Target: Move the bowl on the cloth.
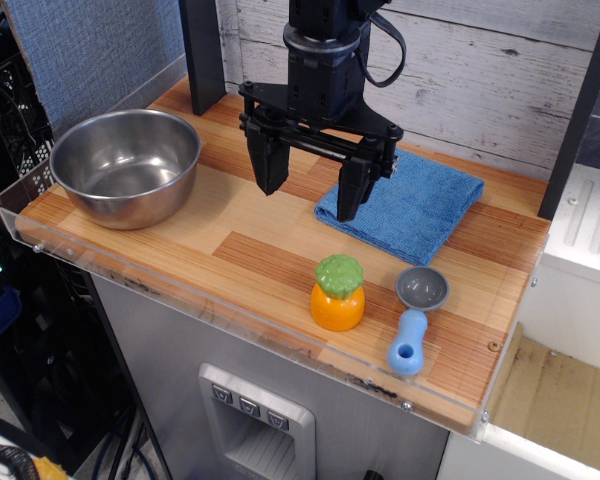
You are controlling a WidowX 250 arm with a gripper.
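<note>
Bowl point(126, 164) near the table's point(250, 255) left edge, cloth point(405, 208) well apart, pincer point(310, 188) spread wide between them.

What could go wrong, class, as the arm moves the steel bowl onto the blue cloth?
1. The bowl sits at the table's left end, near the edge; a clumsy grasp of its smooth rim might let it slip.
2. The open gripper hangs between bowl and cloth; carried low, the bowl could likely rumple the cloth.
</note>
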